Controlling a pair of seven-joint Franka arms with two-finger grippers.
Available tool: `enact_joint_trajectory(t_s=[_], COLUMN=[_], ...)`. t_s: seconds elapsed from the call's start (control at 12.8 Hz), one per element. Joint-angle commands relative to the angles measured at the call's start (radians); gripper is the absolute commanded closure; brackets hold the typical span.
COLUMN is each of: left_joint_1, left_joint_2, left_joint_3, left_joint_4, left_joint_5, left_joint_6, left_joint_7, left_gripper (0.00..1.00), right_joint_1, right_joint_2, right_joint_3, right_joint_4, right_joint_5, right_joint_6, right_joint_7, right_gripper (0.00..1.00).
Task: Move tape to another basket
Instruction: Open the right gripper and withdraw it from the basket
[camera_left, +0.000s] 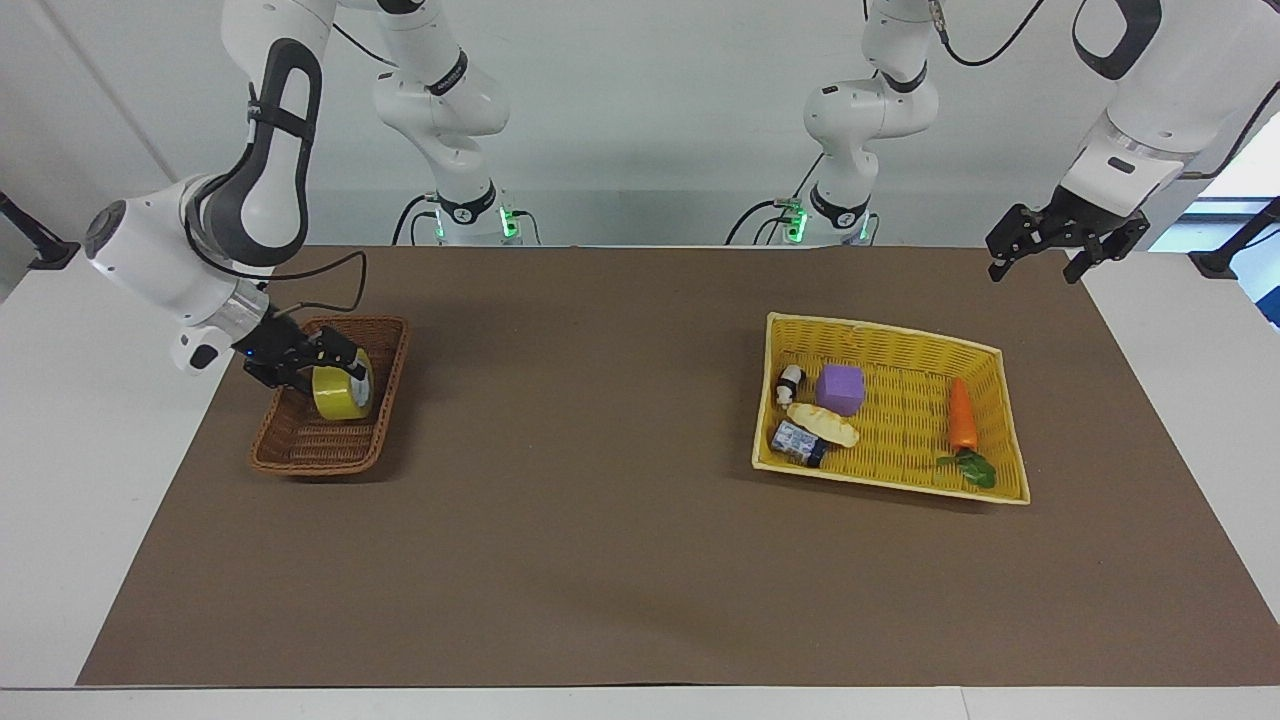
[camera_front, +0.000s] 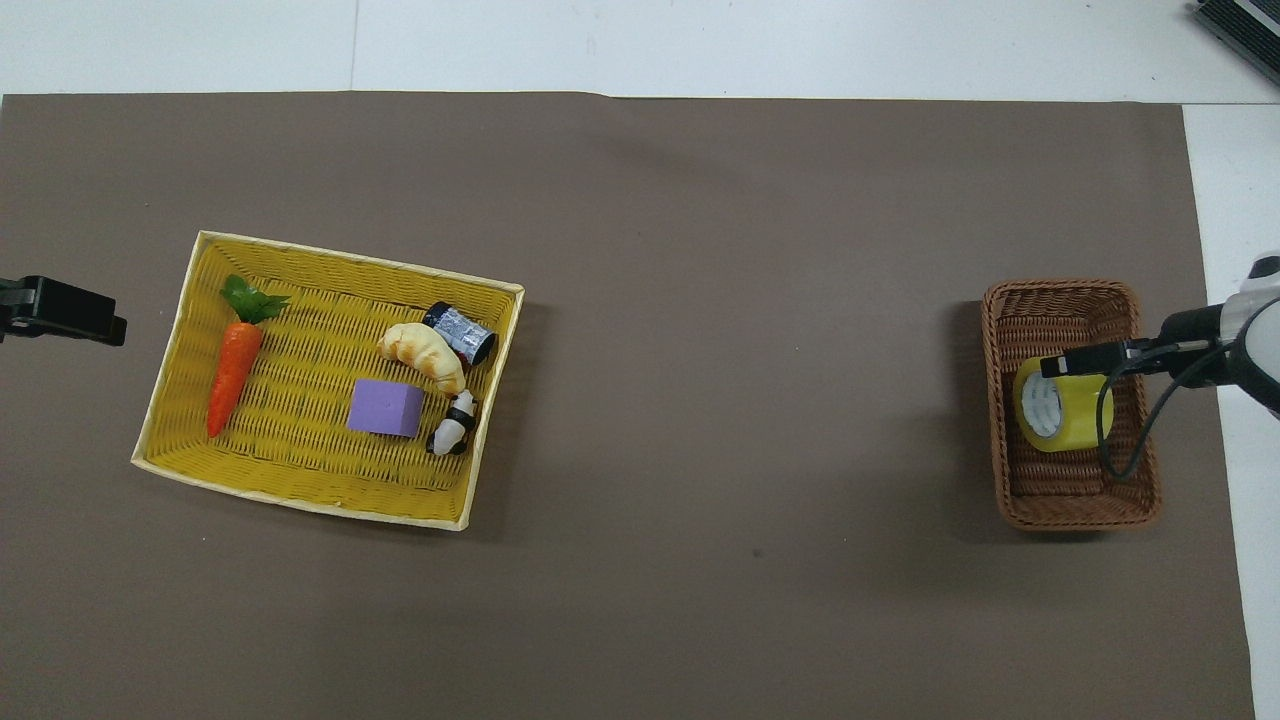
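Note:
The yellow tape (camera_left: 340, 395) lies tilted on its side in the dark brown wicker basket (camera_left: 300, 462) at the right arm's end of the table. It also shows in the overhead view (camera_front: 1065, 410), inside the basket (camera_front: 1060, 510). My right gripper (camera_left: 335, 362) is open and low over the basket, its tips at the tape's upper edge and no longer around it; the overhead view shows it too (camera_front: 1055, 367). My left gripper (camera_left: 1035, 268) is open and empty, and waits raised over the middle of the table's edge at the left arm's end (camera_front: 110, 328).
A larger yellow woven basket (camera_left: 880, 335) toward the left arm's end holds a purple cube (camera_left: 840, 388), a carrot (camera_left: 961, 415), a croissant, a small can and a panda figure. A brown mat covers the table between the two baskets.

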Motion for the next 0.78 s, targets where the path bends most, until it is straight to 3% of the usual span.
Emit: enact_joint_trajectory(t_s=[0.0, 0.08, 0.31, 0.47, 0.7], left_joint_1=[0.01, 0.01, 0.01, 0.01, 0.01], left_joint_2=[-0.017, -0.017, -0.017, -0.017, -0.017], left_joint_3=[-0.005, -0.007, -0.007, -0.007, -0.005], left_joint_4=[-0.015, -0.015, -0.015, -0.015, -0.015], left_joint_5=[0.015, 0.014, 0.014, 0.014, 0.014], left_joint_6=[-0.008, -0.008, -0.008, -0.008, -0.008], left_joint_7=[0.008, 0.008, 0.01, 0.008, 0.01], left_gripper=[0.0, 0.0, 0.0, 0.0, 0.0], right_joint_1=[-0.014, -0.013, 0.036, 0.133, 0.226], right_joint_2=[-0.007, -0.01, -0.069, -0.119, -0.148], right_joint_3=[0.001, 0.0, 0.015, 0.015, 0.014], right_joint_4=[0.091, 0.123, 0.151, 0.146, 0.146], right_joint_5=[-0.021, -0.033, -0.23, -0.333, -0.36], right_joint_6=[-0.1, -0.122, -0.127, -0.159, -0.21], right_joint_7=[-0.001, 0.004, 0.107, 0.314, 0.538], right_gripper=[0.0, 0.0, 0.0, 0.0, 0.0])
